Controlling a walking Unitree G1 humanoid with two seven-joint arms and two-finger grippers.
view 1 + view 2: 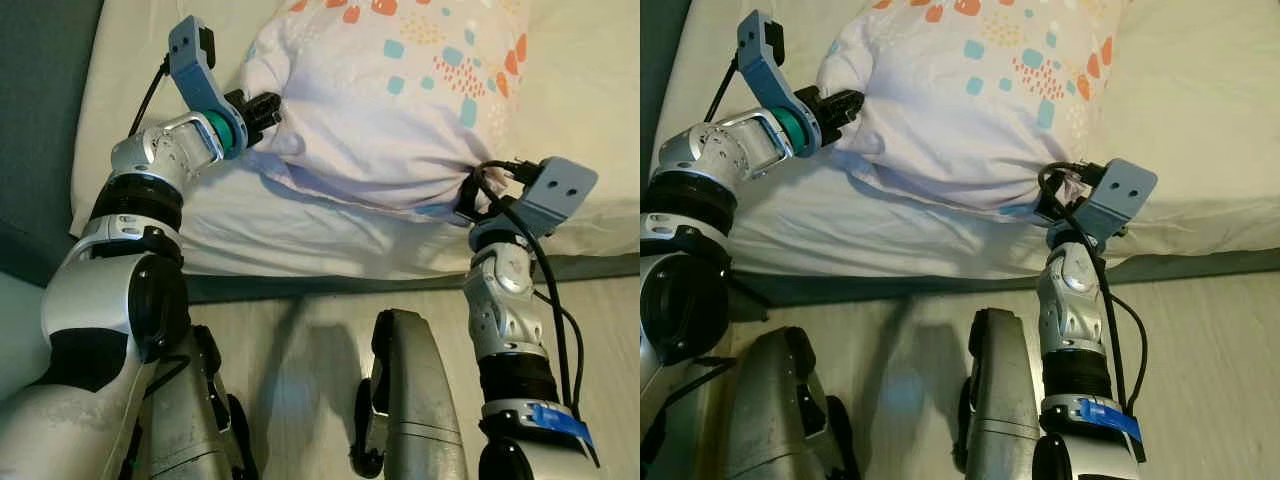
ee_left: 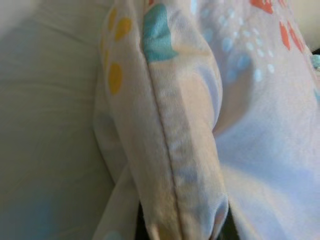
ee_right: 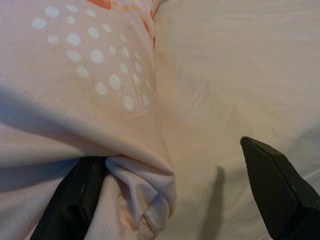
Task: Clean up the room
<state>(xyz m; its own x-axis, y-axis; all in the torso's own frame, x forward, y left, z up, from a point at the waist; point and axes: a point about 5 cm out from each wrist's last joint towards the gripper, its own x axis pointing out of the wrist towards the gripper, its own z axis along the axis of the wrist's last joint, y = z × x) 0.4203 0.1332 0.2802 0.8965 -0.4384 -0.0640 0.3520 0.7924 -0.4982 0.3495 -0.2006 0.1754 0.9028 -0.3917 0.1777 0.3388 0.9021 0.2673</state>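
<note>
Cream-sheeted bed carries a white pillow with orange and teal dot patterns, lying near its edge. Left pincer is clenched on one pillow corner; right pincer stands released, fingers spread around the opposite corner

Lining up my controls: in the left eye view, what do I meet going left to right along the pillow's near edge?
Left gripper at the corner → pillow → right gripper at the other corner, all over the bed.
</note>
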